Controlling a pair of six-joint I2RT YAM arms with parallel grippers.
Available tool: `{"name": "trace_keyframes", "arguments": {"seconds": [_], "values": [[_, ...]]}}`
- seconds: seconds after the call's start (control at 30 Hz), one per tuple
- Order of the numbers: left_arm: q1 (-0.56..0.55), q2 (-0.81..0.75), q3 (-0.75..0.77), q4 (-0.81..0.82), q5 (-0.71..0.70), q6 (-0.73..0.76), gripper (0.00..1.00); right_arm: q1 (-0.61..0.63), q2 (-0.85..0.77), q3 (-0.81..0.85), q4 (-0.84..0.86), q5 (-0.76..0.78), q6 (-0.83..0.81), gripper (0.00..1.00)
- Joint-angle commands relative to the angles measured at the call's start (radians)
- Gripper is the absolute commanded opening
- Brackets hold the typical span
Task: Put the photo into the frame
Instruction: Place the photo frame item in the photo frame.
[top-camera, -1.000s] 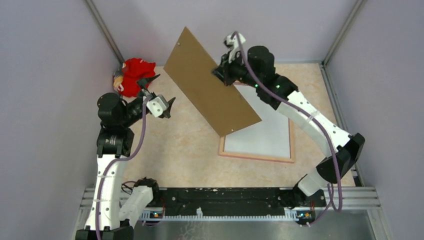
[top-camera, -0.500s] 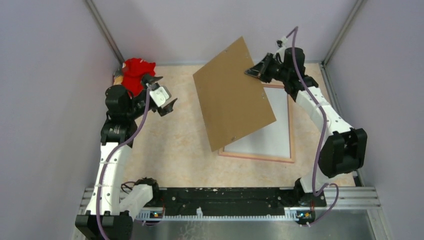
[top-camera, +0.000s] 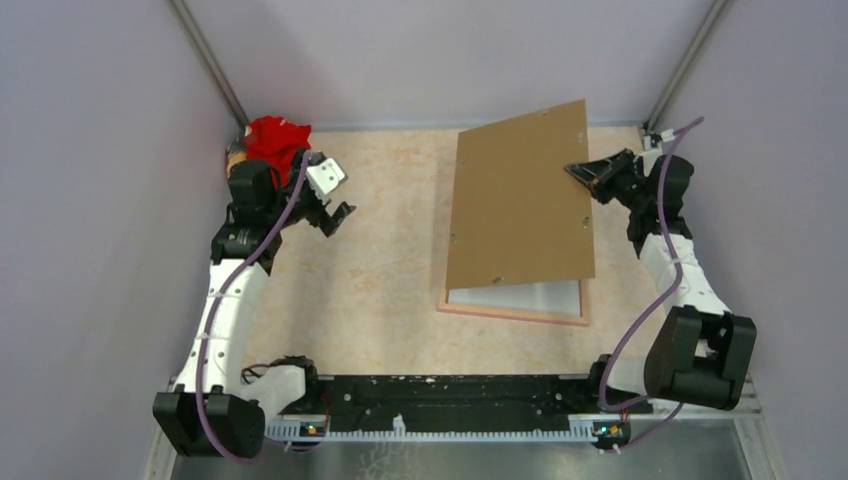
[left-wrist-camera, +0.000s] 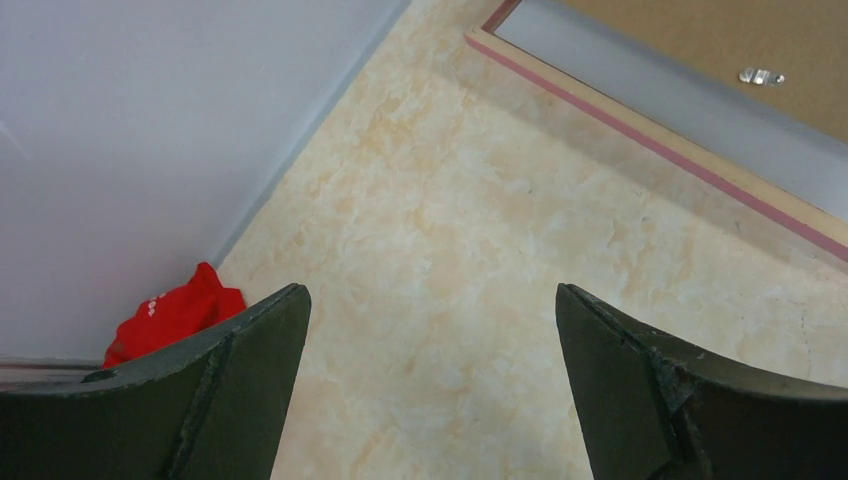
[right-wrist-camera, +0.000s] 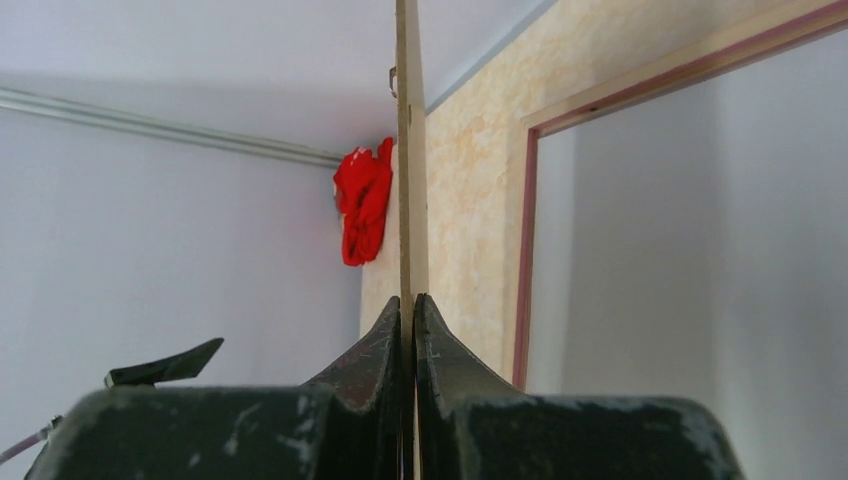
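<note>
Board (top-camera: 520, 200), brown, hangs tilted over the frame (top-camera: 510, 313), pinched at its right edge by the right tool (right-wrist-camera: 407, 300), which is clamped tight on it. Inside the frame the photo (top-camera: 515, 296) lies white side up, on the right half of the counter (top-camera: 390, 270). The left tool (left-wrist-camera: 428, 290) gapes wide above the counter, holding nothing, near a red cloth (top-camera: 275, 140).

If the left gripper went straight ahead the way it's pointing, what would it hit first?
Probably the bare table: the open left gripper aims down at it. The frame lies farther on, off to the side, though depth is unclear.
</note>
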Motion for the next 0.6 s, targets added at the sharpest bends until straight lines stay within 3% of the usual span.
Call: {"name": "trace_keyframes", "arguments": {"seconds": [0.0, 0.57], "values": [[-0.004, -0.002, -0.024, 0.002, -0.032, -0.024, 0.99, -0.057, -0.055, -0.039, 0.159, -0.075, 0.044, 0.00], [-0.002, 0.009, -0.113, 0.061, -0.117, -0.045, 0.99, -0.101, 0.036, -0.215, 0.351, -0.080, 0.057, 0.00]]}}
